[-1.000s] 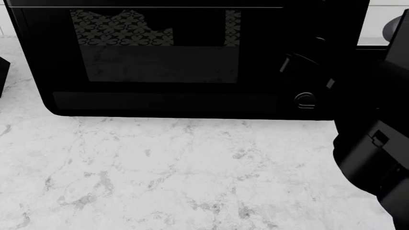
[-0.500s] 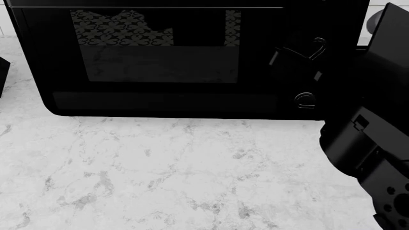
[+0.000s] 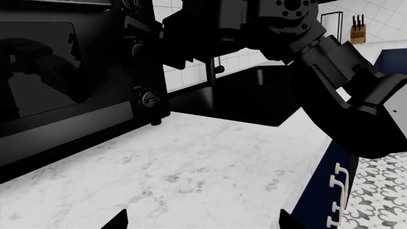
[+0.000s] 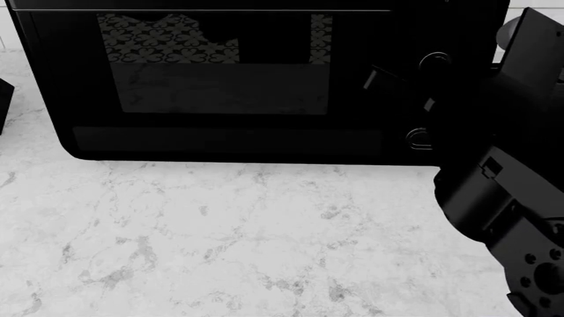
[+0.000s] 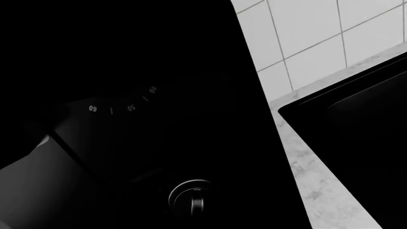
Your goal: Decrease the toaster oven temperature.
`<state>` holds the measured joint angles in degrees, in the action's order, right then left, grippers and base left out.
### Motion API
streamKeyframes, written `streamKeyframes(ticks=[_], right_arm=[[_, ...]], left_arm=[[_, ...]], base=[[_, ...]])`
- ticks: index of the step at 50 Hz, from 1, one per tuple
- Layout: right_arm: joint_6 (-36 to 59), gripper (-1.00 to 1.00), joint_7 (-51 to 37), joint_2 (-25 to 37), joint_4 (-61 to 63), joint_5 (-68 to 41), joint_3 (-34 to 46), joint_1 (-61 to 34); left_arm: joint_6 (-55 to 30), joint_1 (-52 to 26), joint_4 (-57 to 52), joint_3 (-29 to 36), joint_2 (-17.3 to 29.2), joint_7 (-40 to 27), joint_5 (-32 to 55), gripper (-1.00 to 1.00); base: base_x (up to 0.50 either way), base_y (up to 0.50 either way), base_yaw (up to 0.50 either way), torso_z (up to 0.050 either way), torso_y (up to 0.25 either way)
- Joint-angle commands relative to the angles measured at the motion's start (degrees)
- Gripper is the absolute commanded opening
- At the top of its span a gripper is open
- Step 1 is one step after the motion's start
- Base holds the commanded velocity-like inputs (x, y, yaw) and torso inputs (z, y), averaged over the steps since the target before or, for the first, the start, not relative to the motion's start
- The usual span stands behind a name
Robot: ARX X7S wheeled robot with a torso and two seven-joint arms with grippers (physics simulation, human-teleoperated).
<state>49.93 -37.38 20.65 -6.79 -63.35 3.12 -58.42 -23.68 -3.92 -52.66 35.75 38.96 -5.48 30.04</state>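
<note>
A black toaster oven (image 4: 220, 79) is seen standing on a white marble counter (image 4: 229, 238), and the right gripper (image 4: 401, 89) is pressed up against its control panel. The gripper's tip lies over the middle of the panel, between an upper knob (image 4: 434, 61) just above the jaws and a lower knob (image 4: 419, 137) just below them. Whether the jaws are clenched on a knob or released cannot be told, since black fingers merge with the black panel in every view. In the right wrist view the panel fills most of the picture, with faint dial numbers printed near a silver-ringed knob (image 5: 192, 196) and one dark finger (image 5: 38, 186) lying beside it.

The oven is a large boxy appliance with rounded corners. Its dark glass door carries a floral pattern (image 4: 168, 39) along the upper part of the window, and the knobs are stacked on the side nearest the jaws.

The left gripper (image 3: 203, 220) is shown only as two dark fingertips at the picture's edge, held apart with nothing between them, hanging over the counter well away from the oven. Beyond the right arm (image 3: 330, 71) a black sink (image 3: 254, 95) and a white tiled wall (image 5: 318, 43) are visible.
</note>
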Motion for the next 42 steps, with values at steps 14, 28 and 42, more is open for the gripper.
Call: streamKeyframes(ticks=[14, 28, 42], right_arm=[[13.86, -1.00, -0.19, 6.82, 2.09, 9.76, 16.88, -6.70], [20.70, -1.00, 1.84, 8.70, 1.34, 16.29, 29.90, -13.77], [24.71, -1.00, 5.01, 9.08, -1.32, 22.33, 41.87, -20.61]], left_arm=[[0.10, -0.67, 0.31, 0.51, 0.03, -0.30, -0.12, 1.00], [0.67, -0.76, 0.60, 0.46, 0.32, -0.30, 0.02, 1.00], [0.52, -1.24, 0.49, 0.38, 0.57, -0.49, 0.59, 1.00]], base=[[0.00, 0.00, 0.00, 0.000, 0.000], [0.00, 0.00, 0.00, 0.000, 0.000], [0.00, 0.00, 0.00, 0.000, 0.000]])
